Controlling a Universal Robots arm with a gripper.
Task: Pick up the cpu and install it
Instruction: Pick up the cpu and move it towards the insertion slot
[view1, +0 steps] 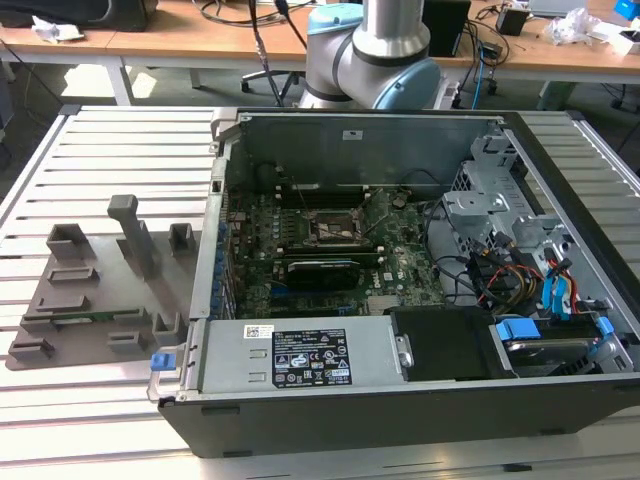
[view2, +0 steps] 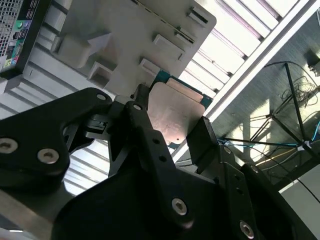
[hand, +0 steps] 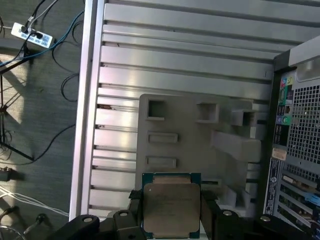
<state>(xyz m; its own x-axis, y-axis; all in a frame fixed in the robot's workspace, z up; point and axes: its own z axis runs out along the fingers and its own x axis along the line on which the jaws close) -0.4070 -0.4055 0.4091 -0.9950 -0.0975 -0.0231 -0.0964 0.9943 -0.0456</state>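
Note:
The cpu (hand: 171, 207) is a flat square chip with a pale metal top and a green-blue rim. In both wrist views it sits between the two black fingers of my gripper (hand: 171, 200), which is shut on its opposite edges. The held cpu (view2: 175, 112) hangs above the slatted table, off to the side of a grey moulded holder tray (hand: 190, 130). In the exterior view that tray (view1: 100, 290) lies to the left of the open computer case (view1: 400, 420). The socket frame (view1: 335, 228) lies on the green motherboard (view1: 300, 275) inside the case.
A slatted metal table (view1: 100, 150) carries the tray and the case. Beside the table's edge (hand: 85, 100), cables and a power strip (hand: 32, 34) lie on the floor. In the case are a long black card (view1: 320, 270), a power supply (view1: 300, 355) and a drive cage with cables (view1: 520, 260). The arm's base (view1: 370, 50) stands behind the case.

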